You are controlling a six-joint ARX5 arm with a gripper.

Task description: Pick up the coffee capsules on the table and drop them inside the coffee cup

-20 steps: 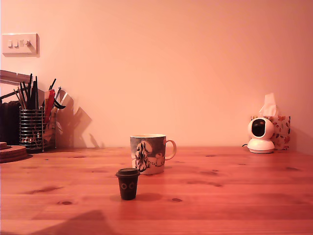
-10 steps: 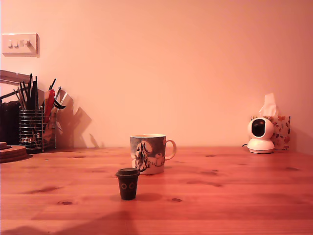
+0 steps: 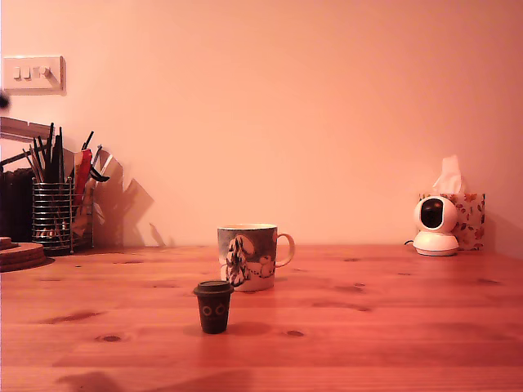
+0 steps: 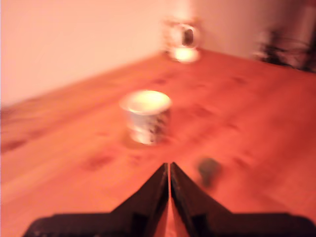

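Only the shadow along the desk's near edge has shifted since the earlier pictures: it now lies as low dark patches toward the exterior view's left and middle, and a small dark blur has come in at that view's far left edge near the wall switch plate [image 3: 33,73]. Nothing standing on the broad reddish-brown pine desk [image 3: 392,327] has moved.

One small dark brown-black tapered coffee capsule [image 3: 213,306] with a flat rimmed lid and two ring marks on its side stands upright near the middle of the desk, closer to the near edge. Just behind it, apart from it, stands the ceramic coffee cup [image 3: 248,257] with a pale rim, a dark illustrated side showing a white figure, and a loop handle turned to the exterior view's right.

Toward the desk's back left corner in the exterior view stands a wire utensil holder [image 3: 54,214] full of dark tools. Near the back right corner sits a small white round camera [image 3: 435,225] just in front of a floral tissue box [image 3: 467,214].

In the blurred wrist view the black hand [image 4: 169,170] hangs above the desk with its two fingers pressed together, holding nothing. The coffee cup [image 4: 145,116] shows beyond the fingertips, and the capsule [image 4: 209,170] is a dark smudge near them.
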